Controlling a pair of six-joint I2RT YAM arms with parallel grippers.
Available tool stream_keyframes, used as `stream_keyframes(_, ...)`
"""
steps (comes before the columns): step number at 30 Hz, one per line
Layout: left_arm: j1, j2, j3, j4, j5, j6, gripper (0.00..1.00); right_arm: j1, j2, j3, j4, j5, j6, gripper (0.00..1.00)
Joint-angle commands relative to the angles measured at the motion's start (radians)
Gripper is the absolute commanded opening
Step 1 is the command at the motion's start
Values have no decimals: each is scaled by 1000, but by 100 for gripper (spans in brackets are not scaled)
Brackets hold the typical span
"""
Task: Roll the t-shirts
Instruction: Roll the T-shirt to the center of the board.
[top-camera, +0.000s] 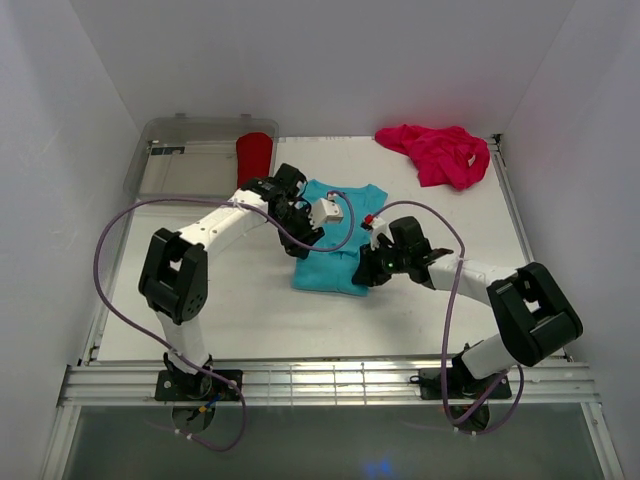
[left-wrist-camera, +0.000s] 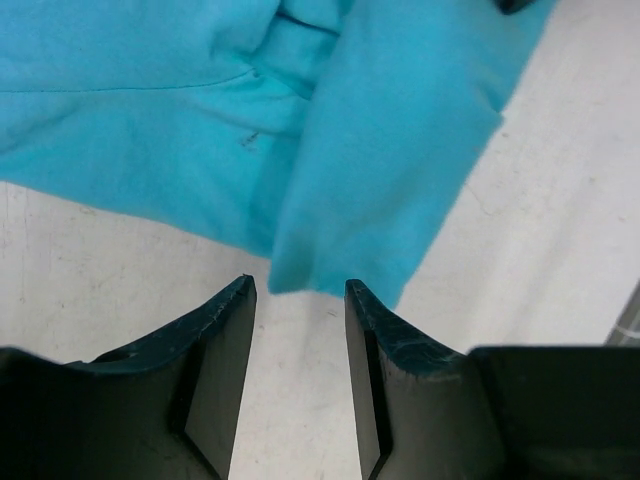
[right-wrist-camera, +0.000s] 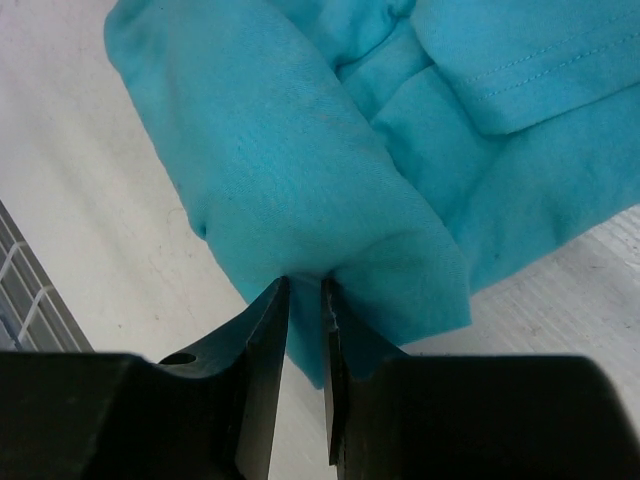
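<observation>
The turquoise t-shirt (top-camera: 335, 268) lies partly folded on the white table between my two arms. My left gripper (top-camera: 303, 238) is over its left edge. In the left wrist view this gripper (left-wrist-camera: 298, 285) is open, nothing between its fingers, and a folded edge of the turquoise cloth (left-wrist-camera: 380, 130) lies just past the tips. My right gripper (top-camera: 368, 270) is at the shirt's right edge. In the right wrist view it (right-wrist-camera: 304, 283) is shut on a fold of the turquoise t-shirt (right-wrist-camera: 270, 150). A magenta-pink t-shirt (top-camera: 440, 150) lies crumpled at the back right. A red t-shirt (top-camera: 255, 155) sits at the back left.
A clear plastic bin (top-camera: 185, 150) stands at the back left corner, with the red shirt at its right end. White walls close in the table on three sides. A metal rail (top-camera: 330, 380) runs along the near edge by the arm bases.
</observation>
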Motion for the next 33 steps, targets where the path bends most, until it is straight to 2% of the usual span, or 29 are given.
stream_keyframes(1,11,-113,13,-93,113,33,52,-11,10,55,-17,20,1,26)
stream_keyframes(4,9,-153,-2,-103,149,1,51,-18,10,66,-23,26,-2,26)
stream_keyframes(6,-1,-145,-53,-74,160,-103,51,-22,10,74,-30,30,-5,26)
stream_keyframes(9,-12,-101,-143,4,121,-223,49,-26,7,88,-60,42,-6,26)
stream_keyframes(15,-11,-119,-271,205,2,-280,48,-32,-69,69,-152,34,24,28)
stream_keyframes(18,-11,-97,-237,223,31,-322,48,-37,-129,23,-157,45,58,38)
stream_keyframes(19,-12,-90,-222,226,64,-348,49,-38,-155,14,-174,46,81,44)
stream_keyframes(22,-11,-93,-246,246,68,-355,48,-51,-218,-37,-174,46,150,56)
stream_keyframes(25,-11,-97,-285,259,39,-336,48,-58,-243,-86,-160,57,194,62)
stream_keyframes(30,-11,-100,-300,259,37,-328,48,-60,-194,-115,-122,23,221,61)
stream_keyframes(33,-11,-96,-294,260,34,-325,48,-60,-188,-150,22,-3,253,53)
